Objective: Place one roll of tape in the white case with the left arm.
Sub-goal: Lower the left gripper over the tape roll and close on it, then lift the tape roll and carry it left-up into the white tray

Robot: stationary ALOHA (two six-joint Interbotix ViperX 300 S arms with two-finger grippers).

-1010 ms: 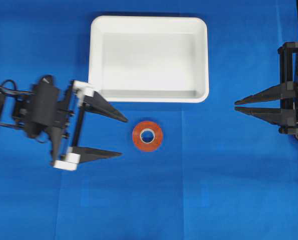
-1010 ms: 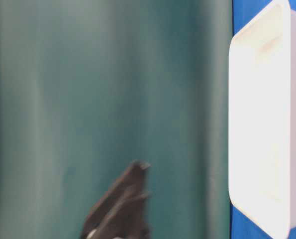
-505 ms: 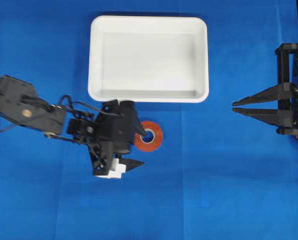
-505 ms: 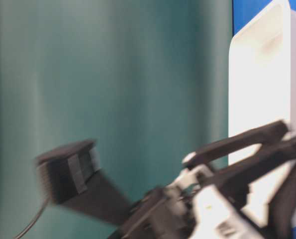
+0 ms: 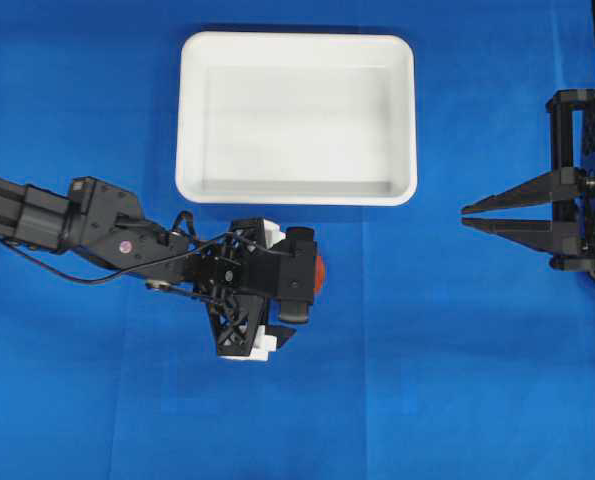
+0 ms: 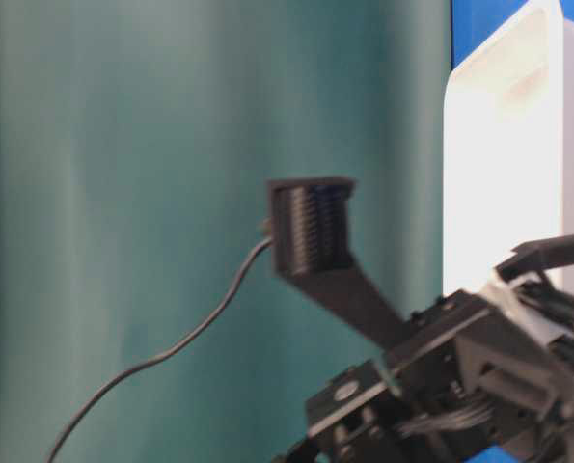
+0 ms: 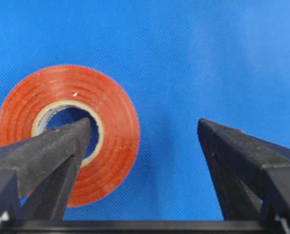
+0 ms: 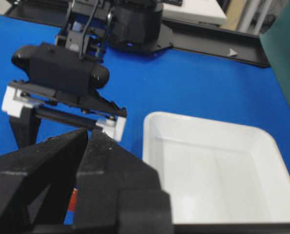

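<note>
Two arms on my blue cloth (image 5: 397, 380), listed from the left. Item one: the left arm (image 5: 87, 222), reaching in from the left edge of the overhead view, its gripper (image 7: 144, 127) pointed down over the roll of tape (image 7: 67, 132). Fingers spread wide; in the wrist view the left fingertip (image 7: 69, 139) sits over the roll's pale core hole, the other fingertip (image 7: 220, 141) stands over bare cloth beyond the roll's outer edge, so one wall of the ring lies between them. Nothing pinched. Item two: the roll of tape, orange-red, flat on the cloth just below the white case's (image 5: 295, 42) lower rim, apart from it; from overhead only a sliver shows past the wrist. Item three: the white case, upper middle, holding nothing. Item four: the right gripper (image 5: 467, 216) at the right edge, well apart from the rest, fingers nearly pressed together, holding nothing
</note>
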